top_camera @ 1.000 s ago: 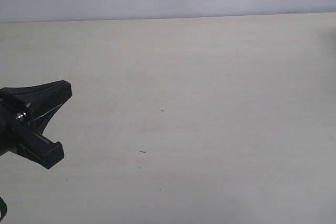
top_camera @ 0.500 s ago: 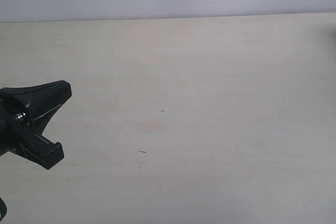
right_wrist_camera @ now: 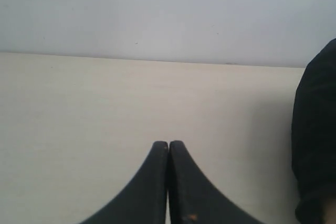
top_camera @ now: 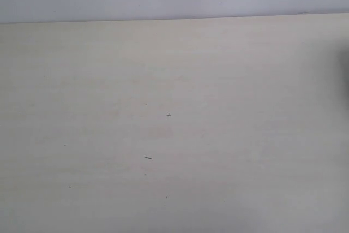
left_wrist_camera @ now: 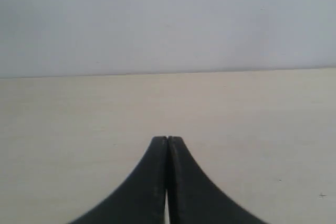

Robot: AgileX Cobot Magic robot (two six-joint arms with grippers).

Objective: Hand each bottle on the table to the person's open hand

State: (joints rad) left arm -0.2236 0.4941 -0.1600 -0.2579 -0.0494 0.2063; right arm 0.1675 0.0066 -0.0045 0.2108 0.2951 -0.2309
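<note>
Beige wood grain is all the table (top_camera: 218, 80) shows: no bottles stand or lie on it in any view, and no open hand appears either. I judge the handing-over finished, or at least nothing is left within sight to pick up. The left gripper (left_wrist_camera: 167, 140) and the right gripper (right_wrist_camera: 168, 144) both look out over the tabletop with fingers pressed together on nothing, and a dark shape (right_wrist_camera: 315, 140) beside the right one is too blurred to name.
</note>
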